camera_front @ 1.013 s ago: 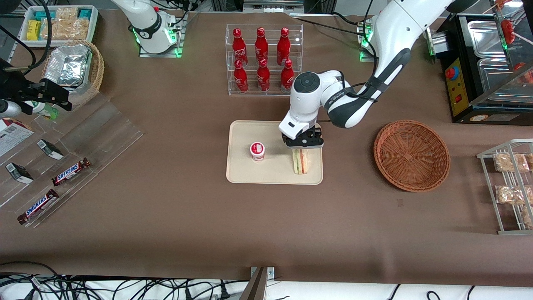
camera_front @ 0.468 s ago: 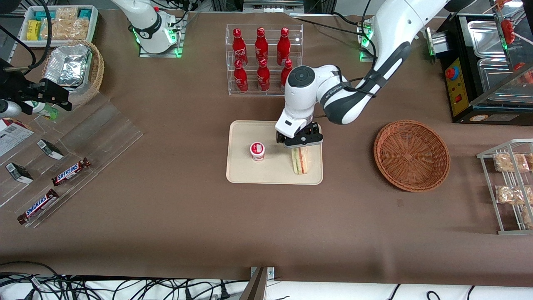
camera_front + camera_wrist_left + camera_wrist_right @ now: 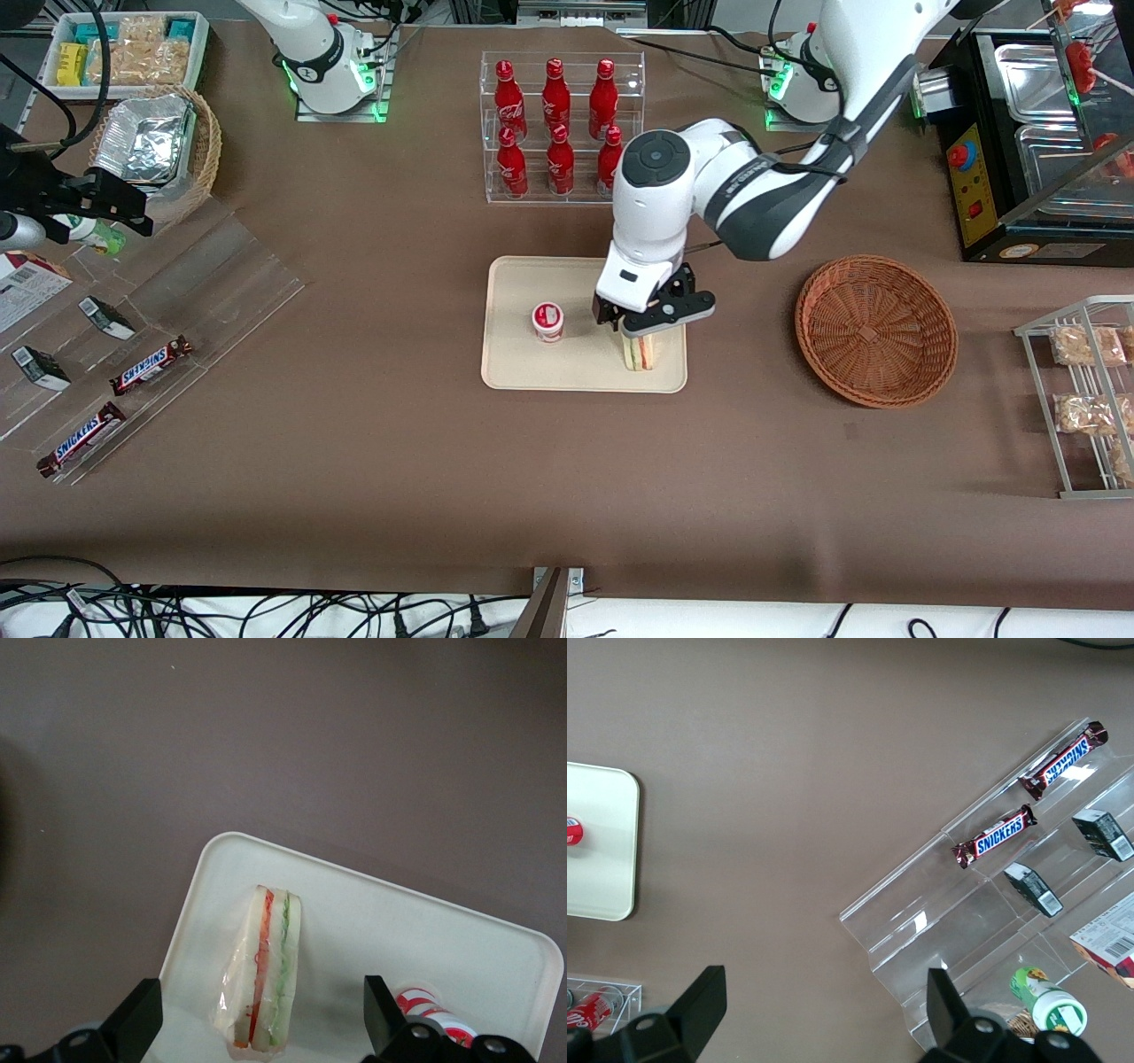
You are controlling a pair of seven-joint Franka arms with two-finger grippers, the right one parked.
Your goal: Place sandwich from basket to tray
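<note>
I've let go and lifted: my gripper [image 3: 654,321] now hangs above the sandwich [image 3: 639,352], fingers [image 3: 133,1028] spread, touching nothing. It lies on the tray [image 3: 514,368], at 3 o'clock of the cup [image 3: 547,321]. The basket [image 3: 875,330] is empty; task looks done.

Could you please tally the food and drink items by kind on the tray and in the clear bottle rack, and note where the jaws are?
Sandwich on the tray: 1
Red-and-white cup on the tray: 1
Red bottles in the clear rack: 6
Total: 8
The gripper hangs open just above the sandwich; the basket holds nothing.
</note>
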